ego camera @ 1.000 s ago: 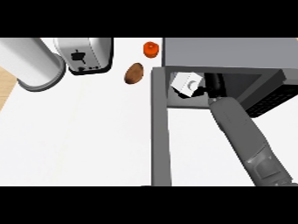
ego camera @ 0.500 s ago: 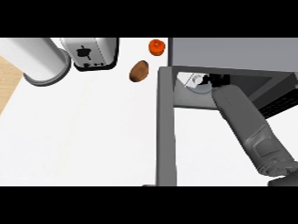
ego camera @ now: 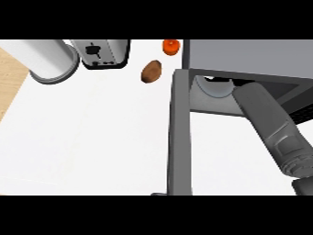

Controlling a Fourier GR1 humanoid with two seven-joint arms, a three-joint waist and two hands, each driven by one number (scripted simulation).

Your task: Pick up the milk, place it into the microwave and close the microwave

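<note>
The right forearm (ego camera: 271, 124) reaches into the open microwave (ego camera: 254, 55) at the counter's (ego camera: 84, 137) far right corner, its door (ego camera: 180, 133) swung out toward the near edge. The right hand is hidden inside, so whether it is open or curled I cannot tell. The milk is further in, almost hidden under the top; the pale shape (ego camera: 213, 87) just inside the opening is the turntable plate.

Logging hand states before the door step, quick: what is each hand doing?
Left hand: not in view.
Right hand: reaches into the microwave; its top hides the hand, so cannot be told.
</note>
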